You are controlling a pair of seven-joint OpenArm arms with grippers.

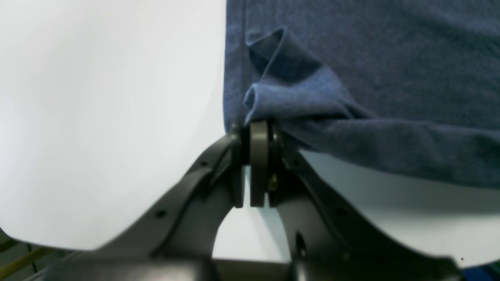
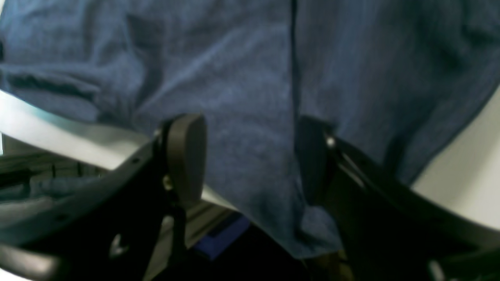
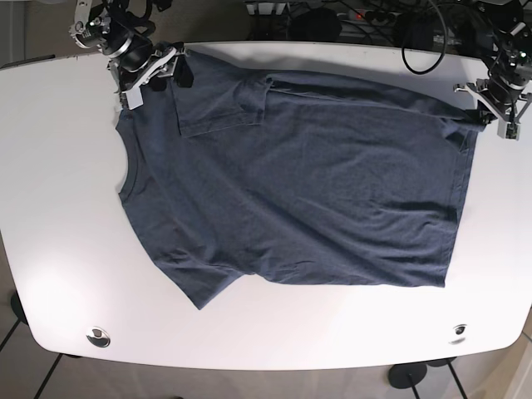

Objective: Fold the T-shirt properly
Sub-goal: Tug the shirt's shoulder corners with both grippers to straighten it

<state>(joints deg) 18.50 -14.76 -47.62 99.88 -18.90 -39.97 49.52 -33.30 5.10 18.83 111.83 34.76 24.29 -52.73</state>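
A dark blue T-shirt (image 3: pixel 316 183) lies spread on the white table (image 3: pixel 58 216), neck at the left and hem at the right. One sleeve (image 3: pixel 220 104) is folded over onto the body at the back left. My left gripper (image 3: pixel 489 115) sits at the back right hem corner. In the left wrist view it (image 1: pixel 256 128) is shut on a bunched fold of the T-shirt (image 1: pixel 297 97). My right gripper (image 3: pixel 162 73) is at the back left shoulder. In the right wrist view it (image 2: pixel 250 144) stands open, and T-shirt fabric (image 2: pixel 250 89) hangs between its fingers over the table edge.
Cables and a power strip (image 3: pixel 332 12) run along the far side of the table. Two round fittings (image 3: pixel 98 336) (image 3: pixel 458 331) sit near the front edge. Bare white tabletop shows left of the shirt and along the front.
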